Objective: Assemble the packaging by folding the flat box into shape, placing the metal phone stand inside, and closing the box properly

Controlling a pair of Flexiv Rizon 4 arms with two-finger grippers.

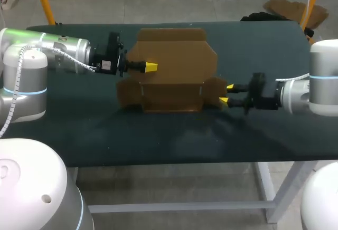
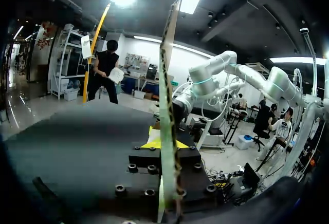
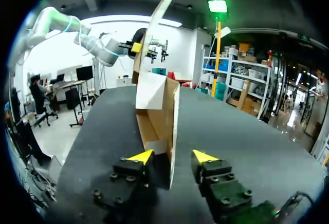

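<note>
Box (image 1: 170, 97) half-folded: left hand (image 1: 150, 67) pinches its raised panel (image 1: 174, 56), right hand (image 1: 228, 94) spread astride a side flap (image 1: 213, 88); filling and closing remain.

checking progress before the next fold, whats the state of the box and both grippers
box: partly folded, top still open, big back panel raised
left gripper: shut on the box's raised panel
right gripper: open, the box's side flap between its fingers with gaps on both sides
</note>
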